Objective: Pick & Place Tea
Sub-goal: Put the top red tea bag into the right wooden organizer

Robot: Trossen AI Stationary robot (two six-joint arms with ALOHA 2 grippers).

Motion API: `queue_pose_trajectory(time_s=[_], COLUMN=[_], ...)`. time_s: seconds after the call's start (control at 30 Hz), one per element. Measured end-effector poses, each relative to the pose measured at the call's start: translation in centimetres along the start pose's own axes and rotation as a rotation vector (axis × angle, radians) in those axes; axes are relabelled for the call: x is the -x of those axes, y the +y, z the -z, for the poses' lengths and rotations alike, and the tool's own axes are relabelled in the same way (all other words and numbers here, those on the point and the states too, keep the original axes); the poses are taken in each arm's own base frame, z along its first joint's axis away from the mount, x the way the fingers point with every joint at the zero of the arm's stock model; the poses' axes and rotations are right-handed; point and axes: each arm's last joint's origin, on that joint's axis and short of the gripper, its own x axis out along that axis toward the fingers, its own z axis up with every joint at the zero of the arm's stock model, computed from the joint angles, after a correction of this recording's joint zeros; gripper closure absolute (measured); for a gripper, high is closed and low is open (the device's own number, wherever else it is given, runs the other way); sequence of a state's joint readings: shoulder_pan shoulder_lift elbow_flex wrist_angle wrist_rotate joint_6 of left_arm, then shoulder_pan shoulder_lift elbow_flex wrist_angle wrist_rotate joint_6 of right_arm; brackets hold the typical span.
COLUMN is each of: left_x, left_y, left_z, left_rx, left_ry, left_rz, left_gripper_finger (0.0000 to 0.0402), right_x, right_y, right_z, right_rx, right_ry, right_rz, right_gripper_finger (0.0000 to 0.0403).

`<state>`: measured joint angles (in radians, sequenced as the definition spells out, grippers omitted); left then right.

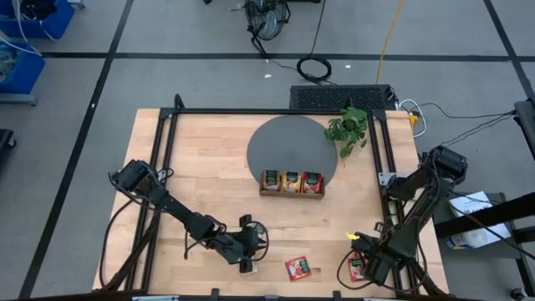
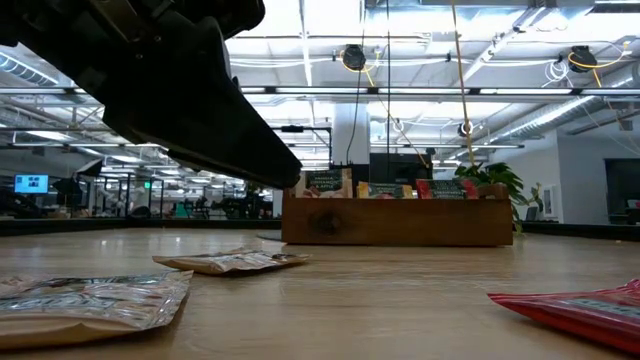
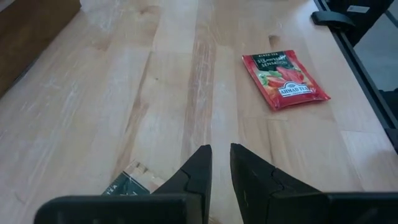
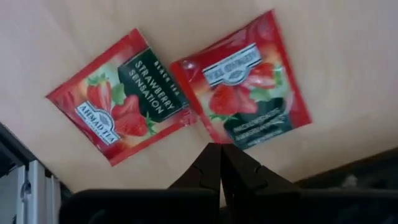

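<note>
Across the whole scene we see the wooden table (image 1: 209, 167), its far middle covered by a round grey mat (image 1: 280, 142) with a small potted plant (image 1: 349, 130) at the mat's right edge. On the mat's near edge stands the three-slot wooden tray (image 1: 291, 193), holding tea sachets upright in each slot.

Our left gripper (image 1: 248, 253) sits low at the near edge, left of centre; its fingers (image 3: 194, 174) are almost closed with a narrow gap, gripping nothing. A beige-green sachet (image 3: 127, 185) lies just beside them, and a red strawberry sachet (image 1: 298, 267) lies to their right.

Our right gripper (image 1: 361, 261) hangs at the near right, fingers closed on the edge of one red sachet (image 4: 121, 93) (image 4: 245, 84), with another red sachet on the table nearby.
</note>
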<state>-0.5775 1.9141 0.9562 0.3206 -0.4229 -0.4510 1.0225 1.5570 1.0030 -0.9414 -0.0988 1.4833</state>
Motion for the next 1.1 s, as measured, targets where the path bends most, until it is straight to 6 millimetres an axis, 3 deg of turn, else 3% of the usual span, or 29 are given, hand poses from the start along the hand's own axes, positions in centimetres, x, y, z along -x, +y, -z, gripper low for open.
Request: queue_pose_trajectory(time_s=[0.5,0.67,1.1], left_x=[0.0,0.0,0.0], left_y=[0.0,-0.1,-0.3], left_z=[-0.1,-0.4,-0.5], left_rx=[0.000,-0.025,-0.007], left_ry=[-0.004,-0.036,-0.038], left_rz=[0.000,0.010,0.043], left_gripper_finger=[0.0339,0.0339,0.0339], right_x=[-6.1,-6.3,-5.5], right_y=[-3.8,-4.4,-4.5], right_z=[-1.5,-2.7,-9.1], right_rx=[0.105,0.185,0.472], right_ry=[0.040,-0.016,-0.323], right_rz=[-0.013,0.014,-0.027], right_gripper_finger=[0.0403,0.0403,0.0403])
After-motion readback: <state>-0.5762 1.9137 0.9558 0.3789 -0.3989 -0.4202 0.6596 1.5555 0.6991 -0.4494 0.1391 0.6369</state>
